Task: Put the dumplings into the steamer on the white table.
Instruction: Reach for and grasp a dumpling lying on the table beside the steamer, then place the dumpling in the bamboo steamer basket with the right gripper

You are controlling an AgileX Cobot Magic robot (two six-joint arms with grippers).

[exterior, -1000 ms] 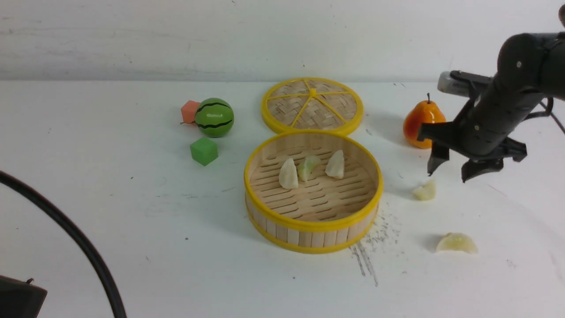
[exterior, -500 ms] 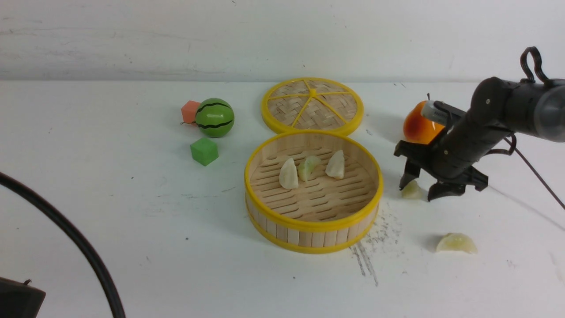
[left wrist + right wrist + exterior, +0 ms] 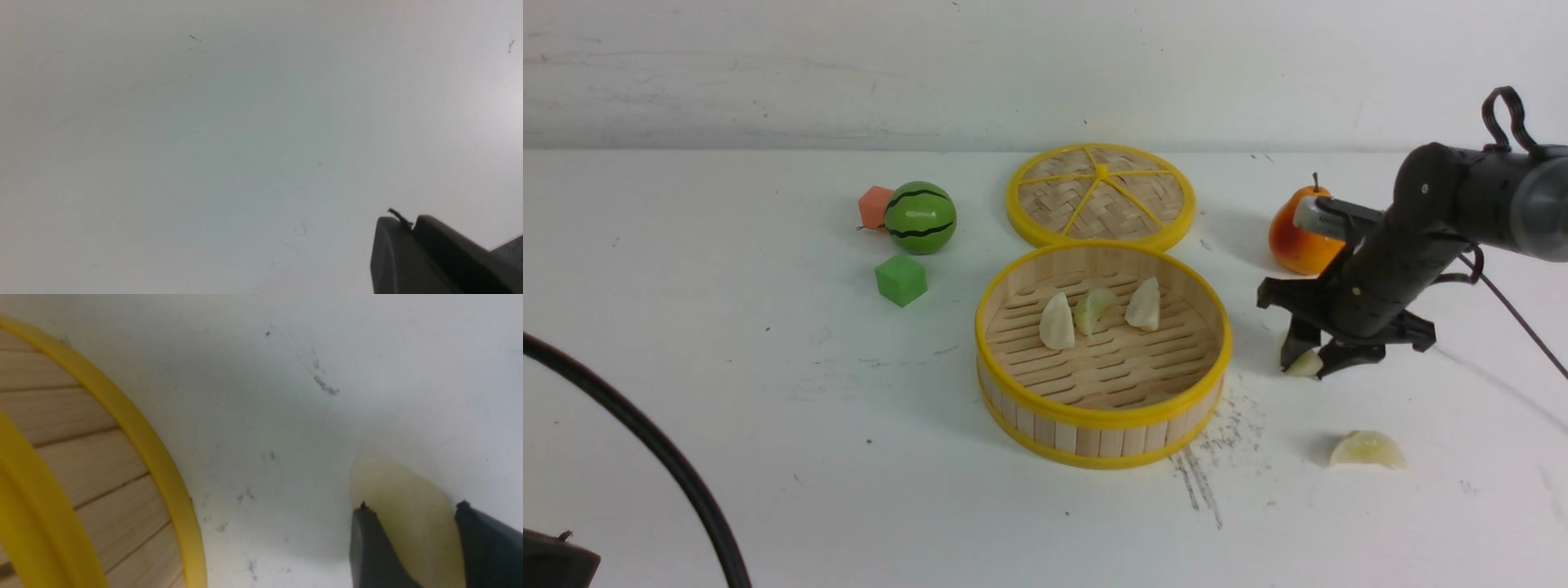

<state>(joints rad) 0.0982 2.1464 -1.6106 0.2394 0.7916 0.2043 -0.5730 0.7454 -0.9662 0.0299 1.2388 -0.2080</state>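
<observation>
Three of five dumplings (image 3: 1058, 322) sit in the steamer (image 3: 1103, 418), lined across the far half of its slatted floor; two are left. The right gripper (image 3: 1310, 367) is down just beside the steamer's right wall, jaws drawn partway in and pinching the fourth dumpling (image 3: 1303, 364) from both sides. It looks to be at table level, lift not yet evident. The fifth dumpling (image 3: 1368, 450) lies loose on the white table (image 3: 768, 367), nearer the robot and well apart from the steamer. The left gripper (image 3: 408, 223) hangs over bare table, jaws together, holding nothing. The dumplings are pale cream crescents, glossy and translucent, the middle one tinted green; likely slippery to pinch.
</observation>
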